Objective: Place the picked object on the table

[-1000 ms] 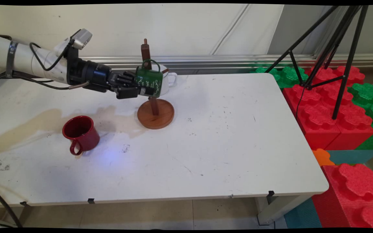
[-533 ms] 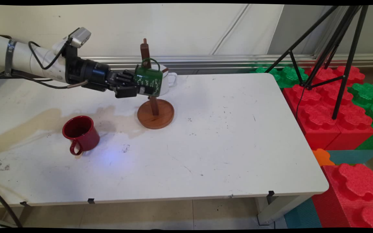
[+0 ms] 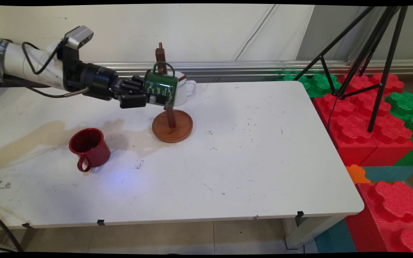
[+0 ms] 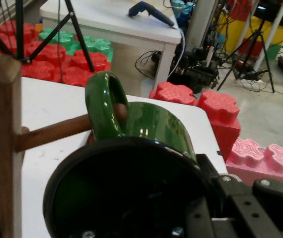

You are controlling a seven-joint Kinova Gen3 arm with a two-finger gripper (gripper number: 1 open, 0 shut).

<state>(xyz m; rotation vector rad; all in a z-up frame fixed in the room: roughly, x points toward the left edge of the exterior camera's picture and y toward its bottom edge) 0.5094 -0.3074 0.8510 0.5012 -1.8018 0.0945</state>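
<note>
Your tool (image 3: 148, 97), clamped on the green mug's (image 3: 162, 88) rim, has drawn back and tilted it, handle looped over the wooden peg (image 4: 57, 131).

Main view: fixed above the table's (image 3: 228, 161) near side, looking down across it toward the wall.
Hand view: close, mounted on the hand, looking along the gripper (image 4: 215, 208).
Shared: green mug (image 3: 160, 90) (image 4: 146, 129), wooden mug stand (image 3: 169, 107) (image 4: 2, 148), foam blocks (image 3: 364, 118) (image 4: 215, 111).

The green mug (image 3: 161, 92) bears white lettering too small to read.
</note>
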